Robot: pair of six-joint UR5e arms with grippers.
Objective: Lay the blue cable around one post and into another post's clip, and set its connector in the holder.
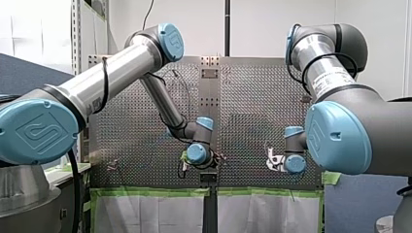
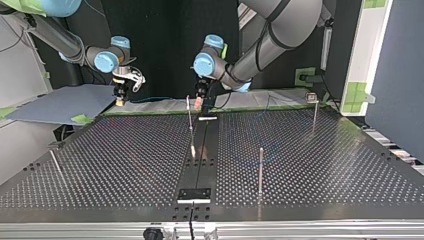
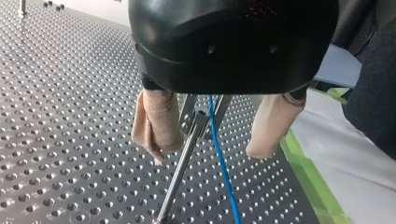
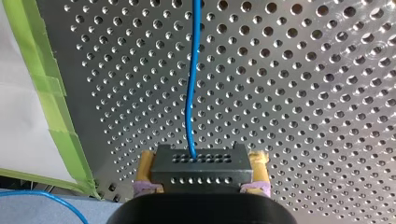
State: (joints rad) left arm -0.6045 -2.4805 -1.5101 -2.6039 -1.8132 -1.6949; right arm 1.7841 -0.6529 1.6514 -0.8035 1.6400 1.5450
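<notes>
Perforated worktop [image 3: 56, 116] below: my right claw [image 4: 202, 159] clamps the connector [image 4: 201, 171]; my left claw [image 3: 207, 154] gapes, post [image 3: 177, 175] and blue cable [image 3: 225, 175] between its fingers [image 3: 156, 123].

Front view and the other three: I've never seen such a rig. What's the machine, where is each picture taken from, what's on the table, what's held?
Two robot arms work at a metal table full of holes. The front view looks from behind the arms; the top view faces them from across the table; each wrist view rides on one arm. Thin posts stand on the table. My right gripper clamps a dark connector at the end of a blue cable. My left gripper is open, its beige fingers either side of a post's clip, where the cable passes.
</notes>
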